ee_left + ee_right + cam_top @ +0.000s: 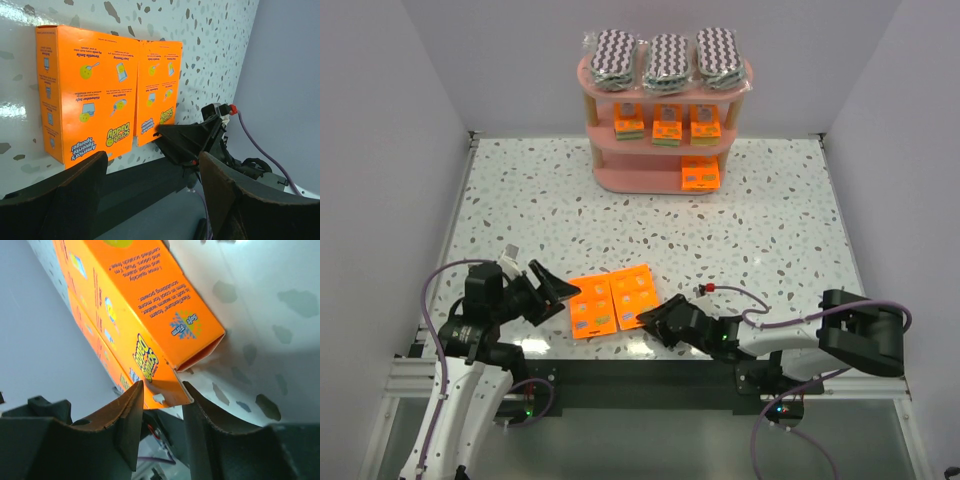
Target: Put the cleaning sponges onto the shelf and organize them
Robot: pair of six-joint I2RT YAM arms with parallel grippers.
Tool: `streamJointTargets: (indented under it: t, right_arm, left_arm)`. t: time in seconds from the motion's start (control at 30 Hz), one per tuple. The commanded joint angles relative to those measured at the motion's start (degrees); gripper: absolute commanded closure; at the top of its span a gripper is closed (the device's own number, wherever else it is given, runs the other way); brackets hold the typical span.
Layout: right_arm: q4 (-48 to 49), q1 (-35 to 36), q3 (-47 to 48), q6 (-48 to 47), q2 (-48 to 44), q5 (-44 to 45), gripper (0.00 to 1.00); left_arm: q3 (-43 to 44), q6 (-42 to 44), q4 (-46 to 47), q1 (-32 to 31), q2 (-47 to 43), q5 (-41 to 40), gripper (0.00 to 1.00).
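Top external view: two flat bright-orange packets lie side by side, touching, on the speckled surface [770,220] at lower centre, printed faces up. These are the left packet [591,312] and the right packet [632,293].

My left pincer [558,293] hovers at the left packet's outer edge, jaws wide apart, holding nothing. My right pincer [161,390], its arm stretched low along the bottom of the frame, is closing on the right packet's near corner.

The pink shelf [620,182] stands at upper centre.

Count:
- three zigzag packs [667,58] on the top tier
- three small orange packets [667,125] on the middle tier
- one bottom packet [700,172] at the right of the bottom tier
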Motion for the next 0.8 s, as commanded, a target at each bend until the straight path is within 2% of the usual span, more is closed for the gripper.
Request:
streamJointTargets:
  t: [0.0, 0.2, 0.23, 0.3, 0.4, 0.57, 0.67, 0.77]
  right_arm:
    - [1.6, -0.1, -0.4, 3.9, 0.8, 7.2, 0.60]
    - [9.7, -3.7, -2.4, 3.8, 4.8, 6.2, 0.83]
    - [11.4, -5.8, -3.2, 3.3, 5.8, 4.0, 0.93]
    - [17.4, -8.2, -3.9, 0.6, 6.4, 1.1, 1.00]
    - [20.0, -13.5, -4.3, -3.8, 4.2, -5.0, 1.00]
    - [14.7, -24.5, -0.3, -13.1, -3.7, -11.0, 1.00]
    - [17.6, -31.5, 5.0, -16.7, -1.7, -18.5, 1.00]
    - [22.0, -36.2, 11.3, -17.2, 5.0, -23.6, 1.00]
  left_arm:
    - [2.6, 1.4, -1.4, 0.4, 0.2, 0.3, 0.21]
    - [3.8, 2.0, -1.5, 0.4, 2.7, 0.2, 0.21]
    - [3.8, 1.9, -1.2, 0.4, 3.1, 0.2, 0.21]
    - [3.9, 1.3, 0.4, 0.4, 4.5, 0.2, 0.21]
    - [4.3, 0.4, 3.3, 0.4, 6.9, -0.7, 0.21]
    - [6.4, -1.4, 7.6, 0.3, 11.4, -2.0, 0.21]
    - [7.9, -0.9, 8.5, 0.4, 14.8, -2.9, 0.21]
    - [8.7, -1.1, 10.1, 0.4, 17.6, -3.5, 0.21]
